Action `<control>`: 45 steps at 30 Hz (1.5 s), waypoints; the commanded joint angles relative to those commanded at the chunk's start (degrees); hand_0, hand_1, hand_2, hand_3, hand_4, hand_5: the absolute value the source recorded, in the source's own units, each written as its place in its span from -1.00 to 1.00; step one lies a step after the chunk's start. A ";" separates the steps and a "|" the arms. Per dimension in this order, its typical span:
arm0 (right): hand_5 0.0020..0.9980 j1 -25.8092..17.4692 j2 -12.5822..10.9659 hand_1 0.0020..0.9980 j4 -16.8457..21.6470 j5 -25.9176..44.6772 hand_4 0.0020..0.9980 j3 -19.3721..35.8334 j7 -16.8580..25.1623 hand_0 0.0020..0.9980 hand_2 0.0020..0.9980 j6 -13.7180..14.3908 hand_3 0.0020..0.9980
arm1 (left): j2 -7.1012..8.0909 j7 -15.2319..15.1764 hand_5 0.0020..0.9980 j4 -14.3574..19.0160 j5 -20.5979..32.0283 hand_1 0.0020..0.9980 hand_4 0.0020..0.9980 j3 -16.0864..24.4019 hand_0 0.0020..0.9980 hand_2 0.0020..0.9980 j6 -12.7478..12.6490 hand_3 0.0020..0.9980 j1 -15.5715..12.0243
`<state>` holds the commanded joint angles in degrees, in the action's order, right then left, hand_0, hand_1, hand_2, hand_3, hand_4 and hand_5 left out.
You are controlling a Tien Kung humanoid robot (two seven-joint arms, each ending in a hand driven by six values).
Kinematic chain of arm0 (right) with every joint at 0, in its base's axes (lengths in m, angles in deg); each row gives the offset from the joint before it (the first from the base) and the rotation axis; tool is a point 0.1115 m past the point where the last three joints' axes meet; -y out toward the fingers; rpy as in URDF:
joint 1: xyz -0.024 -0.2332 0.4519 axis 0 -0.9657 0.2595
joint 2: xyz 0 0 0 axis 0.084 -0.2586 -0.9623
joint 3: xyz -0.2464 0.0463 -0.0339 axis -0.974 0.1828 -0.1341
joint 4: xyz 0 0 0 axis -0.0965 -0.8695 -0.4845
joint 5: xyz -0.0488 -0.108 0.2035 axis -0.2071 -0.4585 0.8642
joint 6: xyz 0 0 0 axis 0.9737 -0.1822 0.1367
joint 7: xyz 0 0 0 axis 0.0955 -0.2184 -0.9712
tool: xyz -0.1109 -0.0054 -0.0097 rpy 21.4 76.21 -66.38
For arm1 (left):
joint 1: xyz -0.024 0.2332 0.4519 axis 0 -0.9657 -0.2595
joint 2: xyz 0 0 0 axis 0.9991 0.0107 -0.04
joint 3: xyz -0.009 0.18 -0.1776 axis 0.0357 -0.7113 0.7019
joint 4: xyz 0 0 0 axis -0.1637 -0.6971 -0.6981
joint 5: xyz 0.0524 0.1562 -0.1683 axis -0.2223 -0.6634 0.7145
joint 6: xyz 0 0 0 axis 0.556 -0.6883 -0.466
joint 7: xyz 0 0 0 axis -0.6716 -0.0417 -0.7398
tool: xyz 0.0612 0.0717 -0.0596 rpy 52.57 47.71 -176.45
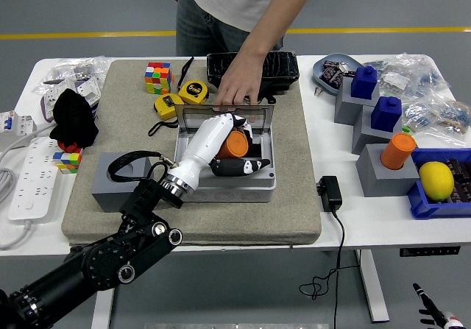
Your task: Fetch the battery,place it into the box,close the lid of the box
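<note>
Left robot hand is over the open grey box at mid bench, fingers wrapped around the orange battery, which sits inside the box opening. A person's hand at the far side rests on the top edge of the raised clear lid. Right robot hand: only a tip shows at the near right corner, can't tell its state

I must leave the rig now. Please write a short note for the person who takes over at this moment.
Left robot hand: shut on the orange battery, low over the open grey box.
Right robot hand: idle at the lower right corner.
A person's hand holds the clear lid upright.
Done: battery fetched and brought to the box.
Left: release it inside, close the lid.
</note>
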<state>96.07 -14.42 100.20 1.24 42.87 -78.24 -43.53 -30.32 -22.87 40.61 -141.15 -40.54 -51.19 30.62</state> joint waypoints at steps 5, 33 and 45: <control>1.00 0.07 -0.06 0.77 0.00 0.03 1.00 -0.01 0.01 1.00 0.62 -0.04 0.61 | 0.00 0.12 -0.33 -0.80 -0.67 -1.00 0.95 0.82 -0.88 -0.97 0.15 -1.00 0.35; 1.00 0.00 -0.07 0.76 0.00 0.18 1.00 0.21 0.02 1.00 0.61 -0.23 0.61 | 0.00 3.07 -0.01 0.69 -6.20 0.46 1.00 2.90 0.03 0.22 2.88 0.05 0.11; 1.00 0.02 -0.09 0.76 0.00 0.41 1.00 -0.11 0.00 1.00 0.61 -0.30 0.61 | 0.00 5.34 0.08 3.66 -10.06 1.00 1.00 3.81 0.72 0.71 1.04 0.41 -0.20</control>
<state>96.10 -14.51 100.20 1.65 42.76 -78.24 -43.82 -30.32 -17.53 44.27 -151.22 -36.73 -50.16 30.42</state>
